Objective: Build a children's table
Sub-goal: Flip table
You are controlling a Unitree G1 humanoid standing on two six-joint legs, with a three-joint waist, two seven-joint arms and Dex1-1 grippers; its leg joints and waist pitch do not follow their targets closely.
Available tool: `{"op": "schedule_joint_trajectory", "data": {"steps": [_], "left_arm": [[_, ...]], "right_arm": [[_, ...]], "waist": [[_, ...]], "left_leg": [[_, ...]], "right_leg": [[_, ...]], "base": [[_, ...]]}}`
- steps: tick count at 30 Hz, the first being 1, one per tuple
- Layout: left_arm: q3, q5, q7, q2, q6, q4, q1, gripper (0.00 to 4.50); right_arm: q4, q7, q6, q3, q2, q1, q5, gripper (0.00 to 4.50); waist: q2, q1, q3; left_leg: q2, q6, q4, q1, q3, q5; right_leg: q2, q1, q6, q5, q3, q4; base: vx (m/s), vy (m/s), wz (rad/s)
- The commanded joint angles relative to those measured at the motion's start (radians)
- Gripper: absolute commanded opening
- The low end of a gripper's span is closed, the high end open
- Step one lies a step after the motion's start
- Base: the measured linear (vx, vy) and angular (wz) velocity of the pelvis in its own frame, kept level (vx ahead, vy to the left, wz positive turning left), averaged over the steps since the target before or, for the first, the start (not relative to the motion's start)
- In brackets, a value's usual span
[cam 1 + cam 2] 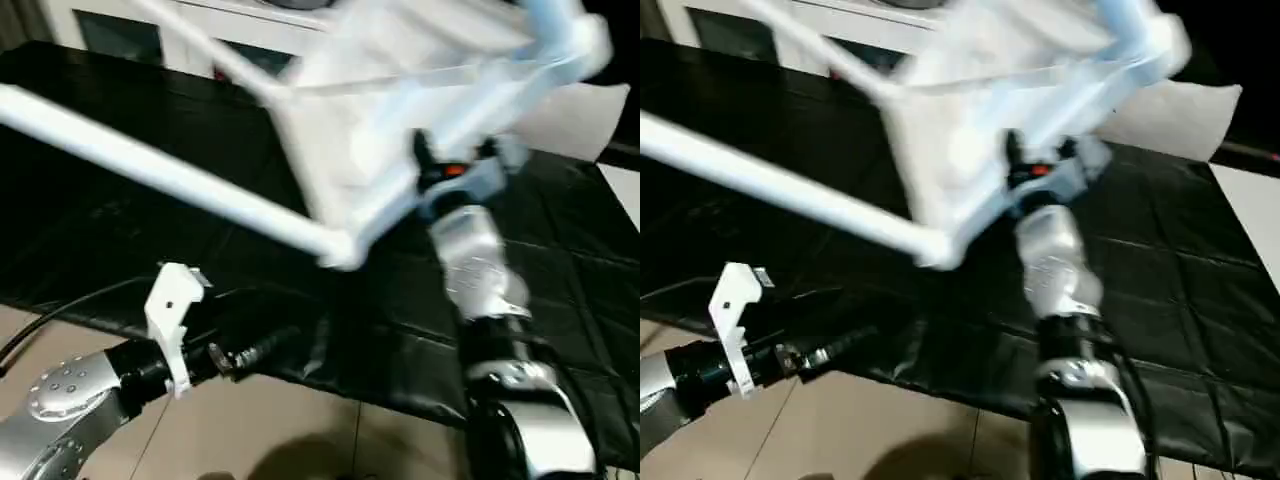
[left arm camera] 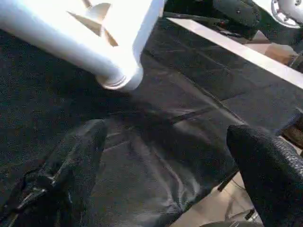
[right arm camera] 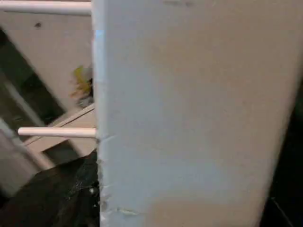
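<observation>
**Table top held tilted over black sheet, right gripper on its edge**

Table top (image 1: 400, 110) raised off the surface, tilted, ribbed underside facing the head camera. One leg (image 1: 150, 165) seated in the near corner socket (image 1: 340, 248), running out toward the robot's left above the black sheet (image 1: 120, 250). A second leg (image 1: 200, 40) angling up and left from a farther corner. Motion blur over the far side of the top; number of fitted legs there cannot be told.

Right gripper (image 1: 452, 160) clamped on the top's near edge, black fingers on either side of the rim, silver forearm rising from below. White panel close against the lens in the right wrist view.

Left gripper (image 2: 165, 156) clear of the table, jaws wide apart, nothing between them; both black fingers (image 2: 75, 156) over the sheet, socket end of the corner just ahead.

White cabinet (image 1: 210, 25) with glass doors behind. Grey-white pillow (image 1: 580, 120) at far right on the sheet. Tan floor (image 1: 260, 430) nearest the robot.
</observation>
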Motion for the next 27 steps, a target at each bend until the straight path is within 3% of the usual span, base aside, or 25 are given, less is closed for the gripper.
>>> {"op": "schedule_joint_trajectory", "data": {"steps": [1, 3, 4, 7, 13, 14, 16, 17, 18, 19, 20, 21, 25, 26, 27], "left_arm": [[-0.016, -0.013, 0.011, -0.004, 0.029, -0.036, -0.025, 4.50], [-0.015, -0.026, 0.015, -0.003, 0.047, -0.045, -0.038, 4.50], [-0.016, -0.040, 0.021, 0.001, 0.063, -0.053, -0.048, 4.50], [-0.020, -0.057, 0.030, 0.015, 0.079, -0.062, -0.055, 4.50], [-0.004, -0.035, 0.052, 0.032, 0.094, -0.066, -0.159, 4.50], [-0.002, -0.029, 0.053, 0.036, 0.092, -0.064, -0.173, 4.50], [0.001, 0.043, 0.061, 0.065, 0.039, -0.024, -0.271, 4.50], [-0.002, 0.054, 0.062, 0.071, 0.031, -0.018, -0.283, 4.50], [-0.018, 0.118, 0.062, 0.105, -0.018, 0.018, -0.354, 4.50], [-0.023, 0.128, 0.061, 0.110, -0.026, 0.024, -0.366, 4.50], [-0.052, 0.185, 0.051, 0.144, -0.071, 0.050, -0.427, 4.50], [-0.074, 0.222, 0.039, 0.166, -0.102, 0.063, -0.464, 4.50], [-0.132, 0.305, 0.025, 0.183, -0.180, 0.087, -0.600, 4.50], [-0.139, 0.316, 0.024, 0.184, -0.191, 0.089, -0.615, 4.50], [-0.171, 0.373, 0.019, 0.186, -0.252, 0.106, -0.686, 4.50]], "right_arm": [[-0.115, -0.063, -0.015, -0.006, -0.054, 0.002, -0.087, 1.91], [-0.155, -0.096, 0.012, 0.010, -0.068, 0.020, -0.125, 1.91], [-0.205, -0.138, 0.042, 0.028, -0.085, 0.044, -0.174, 1.91], [-0.262, -0.170, 0.086, 0.049, -0.101, 0.072, -0.230, 1.91], [-0.394, -0.192, 0.208, 0.149, -0.139, 0.111, -0.337, 1.90], [-0.398, -0.195, 0.216, 0.156, -0.142, 0.112, -0.344, 1.90], [-0.386, -0.180, 0.233, 0.187, -0.137, 0.117, -0.352, 1.90], [-0.383, -0.176, 0.237, 0.191, -0.136, 0.118, -0.352, 1.90], [-0.364, -0.156, 0.252, 0.212, -0.125, 0.123, -0.355, 1.90], [-0.359, -0.154, 0.253, 0.214, -0.123, 0.124, -0.356, 2.45], [-0.338, -0.140, 0.261, 0.225, -0.115, 0.127, -0.362, 2.45], [-0.326, -0.137, 0.266, 0.230, -0.111, 0.126, -0.367, 2.59], [-0.297, -0.132, 0.291, 0.241, -0.104, 0.119, -0.378, 2.94], [-0.296, -0.133, 0.290, 0.243, -0.104, 0.121, -0.381, 3.01], [-0.287, -0.139, 0.284, 0.253, -0.106, 0.129, -0.398, 3.06]], "waist": [[0.017, -0.016, -0.060], [0.015, -0.016, -0.061], [0.014, -0.020, -0.060], [0.009, -0.026, -0.062], [0.005, -0.045, -0.065], [-0.003, -0.048, -0.065], [-0.010, -0.056, -0.067], [-0.007, -0.057, -0.065], [-0.006, -0.059, -0.065], [-0.004, -0.059, -0.064], [-0.015, -0.061, -0.065], [-0.010, -0.060, -0.066], [-0.006, -0.064, -0.066], [-0.008, -0.065, -0.066], [-0.012, -0.066, -0.064]], "left_leg": [[0.001, -0.035, -0.072, 0.001, 0.026, -0.122], [-0.001, -0.044, -0.072, -0.006, 0.023, -0.116], [-0.003, -0.047, -0.071, -0.010, 0.022, -0.117], [-0.007, -0.043, -0.068, -0.015, 0.022, -0.108], [-0.009, -0.043, -0.064, -0.021, 0.018, -0.088], [-0.010, -0.042, -0.063, -0.021, 0.019, -0.083], [-0.011, -0.037, -0.058, -0.026, 0.018, -0.065], [-0.013, -0.037, -0.058, -0.025, 0.019, -0.065], [-0.013, -0.038, -0.057, -0.025, 0.018, -0.066], [-0.012, -0.038, -0.056, -0.020, 0.019, -0.076], [-0.013, -0.040, -0.056, -0.025, 0.018, -0.073], [-0.011, -0.042, -0.056, -0.019, 0.019, -0.070], [-0.004, -0.062, -0.057, -0.013, 0.016, -0.073], [-0.004, -0.071, -0.059, -0.017, 0.014, -0.072], [-0.003, -0.073, -0.059, -0.015, 0.014, -0.088]], "right_leg": [[-0.028, 0.067, -0.055, -0.216, 0.056, -0.065], [-0.029, 0.074, -0.035, -0.243, 0.056, -0.067], [-0.027, 0.075, -0.023, -0.263, 0.056, -0.069], [-0.024, 0.075, -0.002, -0.279, 0.055, -0.071], [-0.021, 0.078, 0.015, -0.280, 0.053, -0.068], [-0.019, 0.078, 0.019, -0.277, 0.054, -0.070], [-0.018, 0.080, 0.026, -0.271, 0.062, -0.066], [-0.015, 0.077, 0.028, -0.277, 0.064, -0.068], [-0.015, 0.076, 0.028, -0.281, 0.065, -0.068], [-0.013, 0.071, 0.033, -0.295, 0.065, -0.071], [-0.014, 0.078, 0.037, -0.302, 0.065, -0.068], [-0.015, 0.073, 0.040, -0.303, 0.067, -0.067], [-0.019, 0.070, 0.004, -0.256, 0.067, -0.058], [-0.020, 0.075, -0.007, -0.248, 0.067, -0.056], [-0.020, 0.072, -0.009, -0.260, 0.066, -0.061]], "base": [[0.000, 0.000, 0.00], [0.000, 0.000, 0.00], [0.000, 0.000, 0.00], [0.000, 0.000, 0.00], [0.000, 0.000, 0.00], [0.000, 0.000, 0.00], [0.000, 0.000, 0.00], [0.000, 0.000, 0.00], [0.000, 0.000, 0.00], [0.000, 0.000, 0.00], [0.000, 0.000, 0.00], [0.000, 0.000, 0.00], [0.000, 0.000, 0.00], [0.000, 0.000, 0.00], [0.000, 0.000, 0.00]]}}
